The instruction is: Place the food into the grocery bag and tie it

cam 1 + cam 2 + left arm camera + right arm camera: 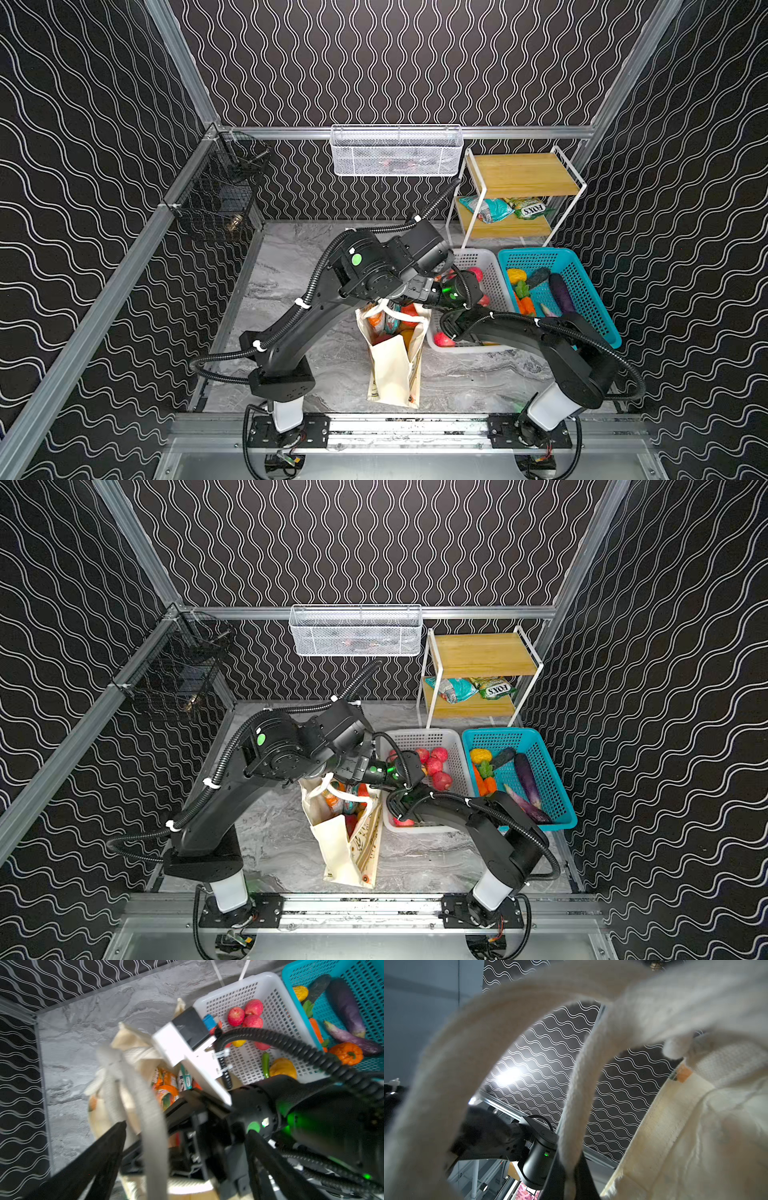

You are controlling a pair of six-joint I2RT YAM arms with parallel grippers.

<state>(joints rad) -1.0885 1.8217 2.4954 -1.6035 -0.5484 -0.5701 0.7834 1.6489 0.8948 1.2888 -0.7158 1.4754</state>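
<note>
The cream grocery bag [395,365] [347,850] stands upright mid-table, with orange and teal food packets [166,1088] inside its mouth. Both arms meet over the bag's mouth, so the grippers barely show in both top views. My right gripper [570,1180] is shut on a cream handle strap [577,1105]; a second handle loop [467,1047] arches beside it. My left gripper [186,1128] is open, its dark fingers [104,1157] wide apart, and a handle strap [153,1136] runs between them without touching either. More food, red apples [249,1014], lies in the white basket.
The white basket [478,262] [415,733] stands just right of the bag, and the teal basket [582,282] of vegetables stands beside it. FOX'S packets [532,210] lie on the wooden shelf rack [519,174] at the back right. A white mesh basket [395,149] hangs on the back wall.
</note>
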